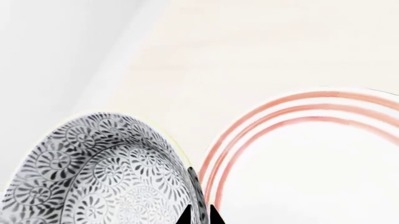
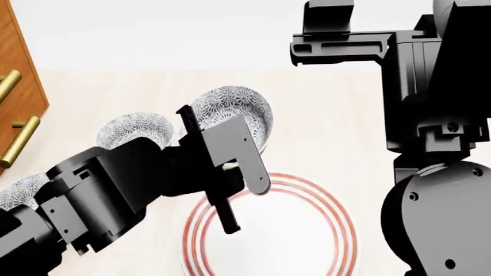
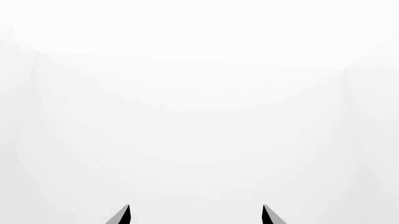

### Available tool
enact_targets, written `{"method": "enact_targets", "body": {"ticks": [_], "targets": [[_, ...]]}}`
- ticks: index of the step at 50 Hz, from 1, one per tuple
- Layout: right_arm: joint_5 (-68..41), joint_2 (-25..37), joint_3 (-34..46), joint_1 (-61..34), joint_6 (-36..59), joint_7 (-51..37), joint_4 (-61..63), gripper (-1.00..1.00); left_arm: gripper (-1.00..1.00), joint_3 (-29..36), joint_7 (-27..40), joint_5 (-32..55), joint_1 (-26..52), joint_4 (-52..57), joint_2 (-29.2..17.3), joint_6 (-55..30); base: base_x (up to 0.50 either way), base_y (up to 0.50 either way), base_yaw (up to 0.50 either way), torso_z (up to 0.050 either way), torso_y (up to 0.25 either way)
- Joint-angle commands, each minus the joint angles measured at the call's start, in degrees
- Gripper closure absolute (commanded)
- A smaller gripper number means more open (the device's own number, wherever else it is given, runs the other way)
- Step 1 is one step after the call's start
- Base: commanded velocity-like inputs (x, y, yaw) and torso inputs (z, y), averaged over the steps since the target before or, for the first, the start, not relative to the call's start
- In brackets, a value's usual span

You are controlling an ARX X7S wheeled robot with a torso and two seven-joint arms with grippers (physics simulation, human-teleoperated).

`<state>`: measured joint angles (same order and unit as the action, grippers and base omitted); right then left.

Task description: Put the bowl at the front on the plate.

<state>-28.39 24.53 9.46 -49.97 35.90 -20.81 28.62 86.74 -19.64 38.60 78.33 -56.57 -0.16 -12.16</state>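
Observation:
The flower-patterned bowl (image 1: 106,172) hangs just beside the plate (image 1: 311,177), a wide white one with thin red rings. My left gripper (image 1: 199,215) is shut on the bowl's rim, one fingertip inside and one outside. From the head view the held bowl (image 2: 234,109) sits above the plate's (image 2: 307,230) far left edge, with the left gripper (image 2: 230,167) on its near rim. My right gripper (image 3: 194,214) is open, faces only white and holds nothing; its arm (image 2: 429,115) stands raised at the right.
Two more patterned bowls lie on the pale table, one (image 2: 137,129) left of the held bowl and one (image 2: 19,190) partly hidden by my left arm. A wooden cabinet (image 2: 19,86) with brass handles stands at the far left.

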Motion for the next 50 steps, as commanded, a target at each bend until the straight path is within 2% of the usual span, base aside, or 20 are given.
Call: {"method": "enact_targets", "body": {"ticks": [1,27,50], "targets": [[0.12,0.05,-0.08,0.18,-0.63,-0.07,-0.47,-1.0,1.0,1.26,-2.01,-0.22,0.98,1.68,0.15,-2.54,0.0,0.0,0.0,0.0,0.0],[0.54,0.55,-0.03,1.13,-1.38,-0.59,-0.55,-1.0,1.0,1.24,-6.2,0.56,0.87,6.94,0.15,-5.14,0.0,0.0,0.0,0.0,0.0],[0.39,0.76,-0.45,2.18,-2.32,-0.9,-0.65,-1.0,1.0,1.44,-7.18,0.52,-0.46,9.59,0.15,-6.55,0.0,0.0,0.0,0.0,0.0]]}}
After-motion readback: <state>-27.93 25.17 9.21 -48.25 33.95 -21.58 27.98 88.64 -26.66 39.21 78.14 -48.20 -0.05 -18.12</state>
